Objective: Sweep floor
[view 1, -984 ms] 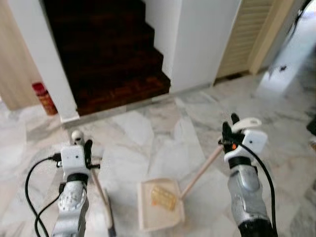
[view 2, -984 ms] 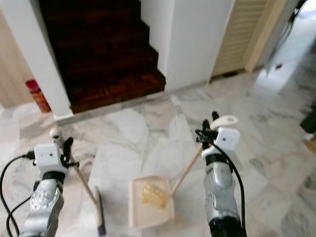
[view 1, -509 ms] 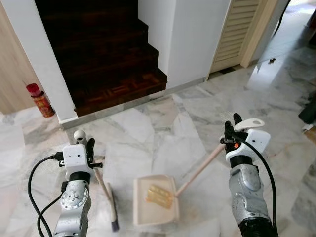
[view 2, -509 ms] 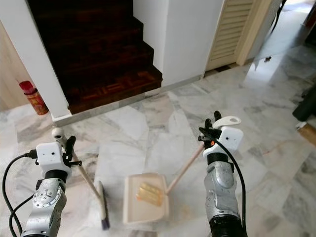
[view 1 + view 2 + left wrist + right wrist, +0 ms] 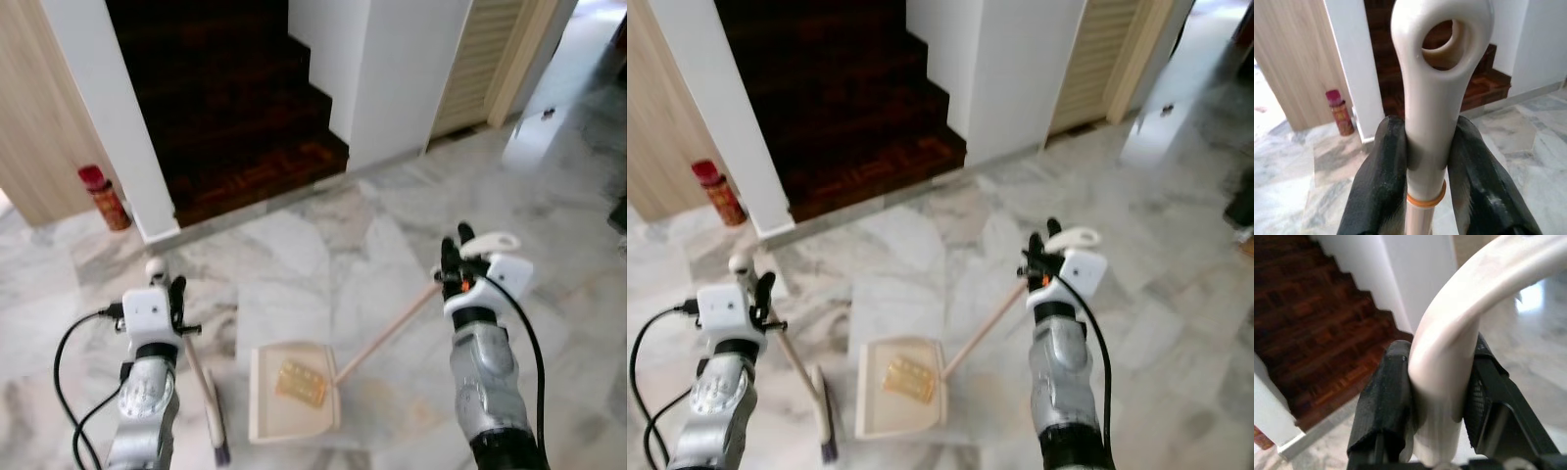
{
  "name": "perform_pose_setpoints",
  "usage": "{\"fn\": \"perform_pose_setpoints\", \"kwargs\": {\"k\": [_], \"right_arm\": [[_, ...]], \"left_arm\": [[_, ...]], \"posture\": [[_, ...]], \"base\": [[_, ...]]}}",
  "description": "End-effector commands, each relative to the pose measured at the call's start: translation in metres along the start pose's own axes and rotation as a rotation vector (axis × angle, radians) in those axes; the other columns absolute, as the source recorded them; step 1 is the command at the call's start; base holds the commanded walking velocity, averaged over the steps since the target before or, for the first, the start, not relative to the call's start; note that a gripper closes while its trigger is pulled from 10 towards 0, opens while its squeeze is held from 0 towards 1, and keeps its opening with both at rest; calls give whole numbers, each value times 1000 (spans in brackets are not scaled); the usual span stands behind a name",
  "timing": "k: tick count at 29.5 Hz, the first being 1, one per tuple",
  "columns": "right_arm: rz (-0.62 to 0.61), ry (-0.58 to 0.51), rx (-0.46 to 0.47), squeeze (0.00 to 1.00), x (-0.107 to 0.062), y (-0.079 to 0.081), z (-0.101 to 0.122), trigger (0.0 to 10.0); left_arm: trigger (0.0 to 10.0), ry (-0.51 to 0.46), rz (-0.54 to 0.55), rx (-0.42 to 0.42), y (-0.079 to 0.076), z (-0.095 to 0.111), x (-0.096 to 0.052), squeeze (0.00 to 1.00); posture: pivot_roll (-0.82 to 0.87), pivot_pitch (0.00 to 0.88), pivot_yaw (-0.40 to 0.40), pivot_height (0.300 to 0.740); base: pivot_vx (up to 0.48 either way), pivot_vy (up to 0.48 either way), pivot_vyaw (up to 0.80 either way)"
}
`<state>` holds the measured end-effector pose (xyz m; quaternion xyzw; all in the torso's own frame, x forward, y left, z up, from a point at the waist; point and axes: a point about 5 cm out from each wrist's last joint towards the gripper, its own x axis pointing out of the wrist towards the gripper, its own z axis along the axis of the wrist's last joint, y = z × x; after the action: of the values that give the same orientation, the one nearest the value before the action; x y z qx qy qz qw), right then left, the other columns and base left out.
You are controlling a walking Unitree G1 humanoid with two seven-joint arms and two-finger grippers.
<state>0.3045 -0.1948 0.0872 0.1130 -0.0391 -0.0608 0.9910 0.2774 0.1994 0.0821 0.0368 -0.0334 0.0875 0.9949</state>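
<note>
Marble floor (image 5: 323, 245) below dark stairs (image 5: 235, 127); no loose litter visible on it. Dustpan (image 5: 290, 392) flat on floor between the arms, yellowish debris (image 5: 302, 383) already inside, so collection looks largely done; emptying likely remains. Broom (image 5: 210, 411) just left of pan, head on floor. Left hand (image 5: 1425, 196) clamped on broom's handle top. Right hand (image 5: 1437, 401) clamped on dustpan's long handle; pan lies forward-left and below it. Red canister (image 5: 102, 196) stands by the wall.

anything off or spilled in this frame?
Nothing stands out. Left gripper holds the broom, right gripper holds the dustpan, whose yellow debris sits inside. Marble floor looks clean.
</note>
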Motion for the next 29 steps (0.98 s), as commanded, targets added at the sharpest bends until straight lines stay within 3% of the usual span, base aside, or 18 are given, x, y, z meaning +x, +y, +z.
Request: {"fn": "perform_pose_setpoints", "kwargs": {"k": [1, 29], "right_arm": [[29, -54, -24, 0, 7, 6, 14, 10000], [66, -38, -12, 0, 6, 12, 11, 10000]], "left_arm": [[10000, -48, 4, 3, 3, 10, 4, 0], [10000, -49, 1, 1, 3, 10, 2, 0]], "posture": [[6, 0, -17, 740], [9, 0, -16, 740]], "base": [[0, 424, 0], [0, 427, 0]]}}
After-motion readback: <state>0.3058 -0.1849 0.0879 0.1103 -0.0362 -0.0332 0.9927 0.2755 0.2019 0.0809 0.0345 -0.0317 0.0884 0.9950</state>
